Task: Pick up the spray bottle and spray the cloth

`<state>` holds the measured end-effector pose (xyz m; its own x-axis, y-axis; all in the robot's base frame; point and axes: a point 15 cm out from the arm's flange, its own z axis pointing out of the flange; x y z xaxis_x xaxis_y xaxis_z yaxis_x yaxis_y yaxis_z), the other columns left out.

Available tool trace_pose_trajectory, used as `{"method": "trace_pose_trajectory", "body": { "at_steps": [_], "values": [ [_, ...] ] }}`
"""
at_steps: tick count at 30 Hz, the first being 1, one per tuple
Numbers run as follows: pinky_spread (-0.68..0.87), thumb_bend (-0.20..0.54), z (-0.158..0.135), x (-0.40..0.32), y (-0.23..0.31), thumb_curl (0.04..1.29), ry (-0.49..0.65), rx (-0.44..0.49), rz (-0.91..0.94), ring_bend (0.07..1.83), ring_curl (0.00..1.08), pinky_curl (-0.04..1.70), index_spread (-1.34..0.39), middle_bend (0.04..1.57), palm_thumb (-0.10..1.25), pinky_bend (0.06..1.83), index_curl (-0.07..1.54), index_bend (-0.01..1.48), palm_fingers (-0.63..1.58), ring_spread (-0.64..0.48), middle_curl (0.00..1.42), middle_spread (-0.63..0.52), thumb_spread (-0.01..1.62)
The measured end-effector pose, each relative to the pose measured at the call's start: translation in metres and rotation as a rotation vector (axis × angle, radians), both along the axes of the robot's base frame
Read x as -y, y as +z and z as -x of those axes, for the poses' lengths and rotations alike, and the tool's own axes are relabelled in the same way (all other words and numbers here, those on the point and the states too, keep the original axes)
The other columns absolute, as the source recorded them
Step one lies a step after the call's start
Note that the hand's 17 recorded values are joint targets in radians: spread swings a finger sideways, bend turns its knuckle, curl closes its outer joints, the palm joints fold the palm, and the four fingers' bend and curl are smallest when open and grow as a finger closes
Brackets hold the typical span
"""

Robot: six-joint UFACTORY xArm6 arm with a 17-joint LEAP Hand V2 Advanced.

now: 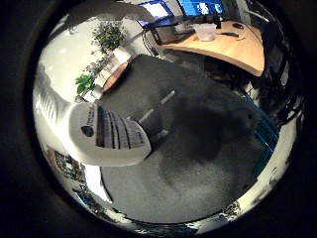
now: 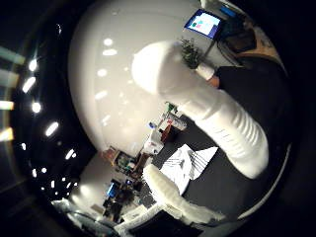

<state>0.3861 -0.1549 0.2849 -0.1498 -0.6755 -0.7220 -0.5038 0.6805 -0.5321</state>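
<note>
The spray bottle (image 1: 110, 135), white with a block of dark print on its label, is a little way off from my palm and stands out over the grey floor below. The white cloth with dark lines shows between two of my white fingers. One long finger (image 2: 212, 116) arches across the thumb side view and a second (image 2: 173, 193) shows below it; my right hand (image 2: 217, 123) is still open, not round the bottle. A darker patch (image 1: 213, 130) lies on the grey surface beneath.
A curved wooden desk (image 1: 233, 47) with lit monitors (image 1: 200, 7) stands at the far side of the room. Potted plants (image 1: 106, 35) line the white wall. A blue object (image 1: 267, 134) lies at the edge of the grey floor (image 1: 188, 188). Cluttered shelves (image 2: 158, 138) show beyond the fingers.
</note>
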Motion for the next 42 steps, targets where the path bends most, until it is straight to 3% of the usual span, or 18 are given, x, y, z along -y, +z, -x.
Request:
{"method": "trace_pose_trajectory", "body": {
  "at_steps": [7, 24, 27, 28, 29, 31, 33, 35, 36, 37, 39, 42],
  "values": [
    [0.6, -0.027, -0.014, 0.018, -0.01, 0.39, 0.029, -0.01, -0.031, 0.34, 0.24, 0.2, 0.0, 0.19, 0.42, 0.94, 0.3, 0.17, 0.03, 0.37, 0.29, 0.3, 1.04],
    [0.61, -0.024, -0.042, -0.067, -0.01, 0.4, 0.225, -0.014, -0.008, 0.33, 0.25, 0.21, 0.0, 0.19, 0.45, 0.87, 0.3, 0.18, 0.05, 0.38, 0.29, 0.29, 1.05],
    [0.59, -0.009, -0.045, -0.068, -0.012, 0.42, 0.221, -0.022, 0.007, 0.51, 0.28, 0.18, -0.1, 0.23, 0.53, 0.82, 0.29, 0.16, 0.32, 0.28, 0.31, 0.21, 1.06],
    [0.52, -0.003, -0.046, -0.067, -0.013, 0.43, 0.215, -0.022, 0.004, 0.68, 0.31, 0.14, -0.22, 0.31, 0.58, 0.76, 0.28, 0.17, 0.56, 0.08, 0.33, 0.06, 1.06],
    [0.36, -0.005, -0.048, -0.067, -0.012, 0.45, 0.209, -0.017, -0.005, 0.79, 0.35, 0.11, -0.33, 0.41, 0.62, 0.73, 0.29, 0.19, 0.72, -0.11, 0.37, -0.11, 1.07],
    [-0.08, -0.002, -0.052, -0.07, -0.013, 0.49, 0.202, -0.01, -0.029, 0.94, 0.4, 0.14, -0.45, 0.56, 0.73, 0.9, 0.28, 0.16, 1.11, -0.3, 0.43, -0.3, 0.99],
    [-0.38, -0.012, -0.055, -0.074, -0.016, 0.52, 0.207, -0.011, -0.041, 1.02, 0.46, 0.2, -0.51, 0.77, 0.79, 0.99, 0.36, 0.3, 1.4, -0.33, 0.52, -0.35, 0.93],
    [-0.49, -0.005, -0.056, -0.075, -0.018, 0.54, 0.21, -0.011, -0.043, 1.08, 0.49, 0.26, -0.5, 0.92, 0.82, 1.05, 0.49, 0.6, 1.47, -0.31, 0.58, -0.32, 1.0],
    [-0.49, 0.0, -0.057, -0.076, -0.018, 0.55, 0.215, -0.007, -0.04, 1.09, 0.49, 0.27, -0.49, 0.93, 0.83, 1.05, 0.5, 0.62, 1.47, -0.3, 0.58, -0.32, 1.02],
    [-0.47, 0.018, -0.057, -0.076, -0.018, 0.57, 0.218, -0.005, -0.038, 1.16, 0.52, 0.31, -0.44, 1.0, 0.87, 1.11, 0.56, 0.76, 1.46, -0.28, 0.61, -0.29, 1.07],
    [-0.42, 0.039, -0.059, -0.079, -0.016, 0.59, 0.228, 0.008, -0.031, 1.23, 0.54, 0.37, -0.38, 1.09, 0.94, 1.21, 0.61, 0.88, 1.4, -0.26, 0.64, -0.26, 1.13],
    [-0.37, 0.054, -0.063, -0.083, -0.01, 0.64, 0.244, 0.025, -0.021, 1.3, 0.56, 0.43, -0.33, 1.16, 1.0, 1.27, 0.64, 0.97, 1.33, -0.24, 0.66, -0.23, 1.15]
  ]
}}
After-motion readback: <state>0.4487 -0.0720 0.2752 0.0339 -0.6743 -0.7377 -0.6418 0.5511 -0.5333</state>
